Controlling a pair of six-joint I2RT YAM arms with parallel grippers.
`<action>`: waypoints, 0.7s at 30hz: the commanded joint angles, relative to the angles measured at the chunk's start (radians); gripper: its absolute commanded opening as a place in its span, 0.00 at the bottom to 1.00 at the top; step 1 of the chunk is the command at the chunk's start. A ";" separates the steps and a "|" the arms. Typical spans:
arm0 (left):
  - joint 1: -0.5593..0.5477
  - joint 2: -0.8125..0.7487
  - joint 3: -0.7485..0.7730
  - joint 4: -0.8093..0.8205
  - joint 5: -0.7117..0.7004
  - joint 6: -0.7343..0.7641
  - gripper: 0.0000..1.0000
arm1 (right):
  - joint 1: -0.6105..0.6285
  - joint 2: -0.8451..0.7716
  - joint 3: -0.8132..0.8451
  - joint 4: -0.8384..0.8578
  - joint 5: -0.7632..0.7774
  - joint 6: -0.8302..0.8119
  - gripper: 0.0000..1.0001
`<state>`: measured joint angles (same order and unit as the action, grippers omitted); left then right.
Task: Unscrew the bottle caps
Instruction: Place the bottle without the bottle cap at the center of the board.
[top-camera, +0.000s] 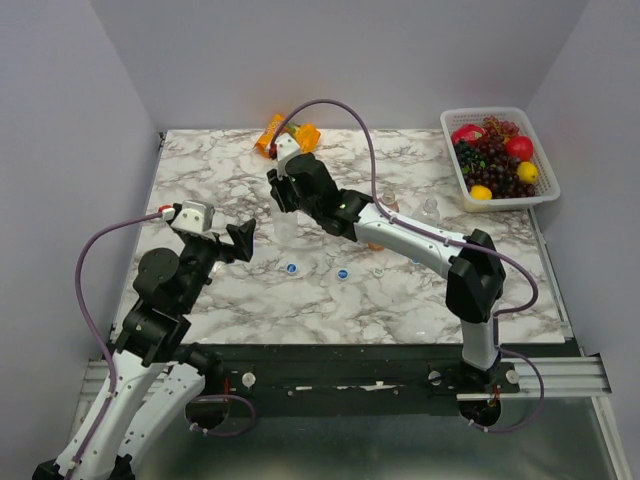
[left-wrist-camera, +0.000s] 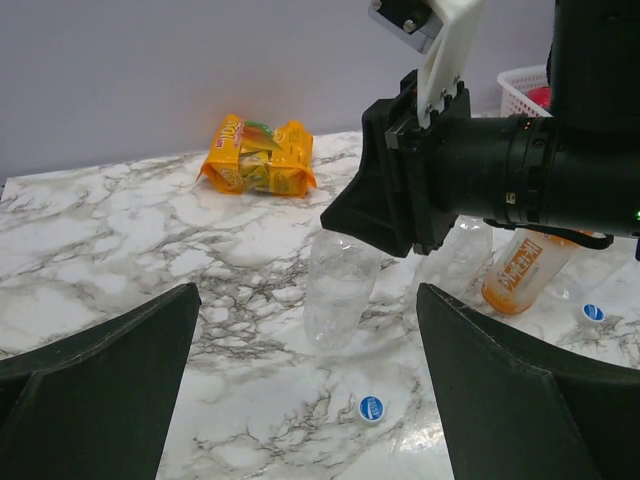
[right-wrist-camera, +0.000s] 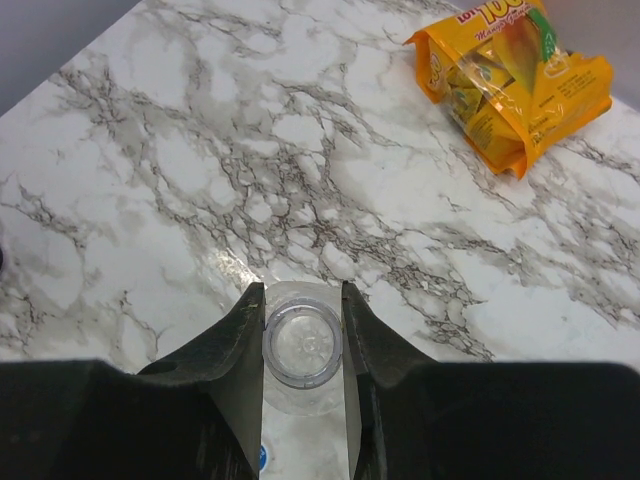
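left gripper (left-wrist-camera: 308, 300): jaws wide apart, empty, off the table, aimed at the clear bottle (left-wrist-camera: 340, 290) from its 9 o'clock in the top view.
blue cap (left-wrist-camera: 371, 408): loose on the marble table (top-camera: 200, 180), 6 o'clock of the clear bottle. White print on it, too small to read.
second blue cap (left-wrist-camera: 593, 312): loose, just beside the orange bottle's base.
right gripper (right-wrist-camera: 300, 305): clamped on the clear cap (right-wrist-camera: 302, 345), one jaw each side.
clear bottle: upright, mid-table, cap on, no label seen.
second clear bottle (left-wrist-camera: 455, 255): 3 o'clock side of the first, top hidden by the right arm.
orange bottle (left-wrist-camera: 520, 270): orange label, white lettering unreadable, top hidden.
snack packet (right-wrist-camera: 515, 75): orange, lying flat at the table's 12 o'clock. Reads "LOT 100", mango picture.
fruit basket (top-camera: 495, 112): white, 2 o'clock corner. Holds grapes (top-camera: 492, 150), two red fruits (top-camera: 518, 147) and two yellow fruits (top-camera: 527, 172).
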<state>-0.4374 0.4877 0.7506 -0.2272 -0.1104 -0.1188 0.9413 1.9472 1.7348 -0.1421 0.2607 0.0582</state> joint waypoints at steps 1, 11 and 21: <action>0.008 0.006 -0.007 -0.004 -0.002 -0.004 0.99 | 0.001 0.042 0.043 0.030 0.026 0.000 0.01; 0.008 0.015 -0.007 -0.004 0.018 -0.005 0.99 | 0.001 0.048 -0.006 0.032 0.038 0.015 0.01; 0.008 0.025 -0.005 -0.006 0.028 -0.007 0.99 | -0.001 0.039 -0.034 0.032 0.055 0.023 0.17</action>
<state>-0.4374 0.5117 0.7502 -0.2272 -0.1001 -0.1207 0.9413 1.9873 1.7191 -0.1215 0.2852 0.0738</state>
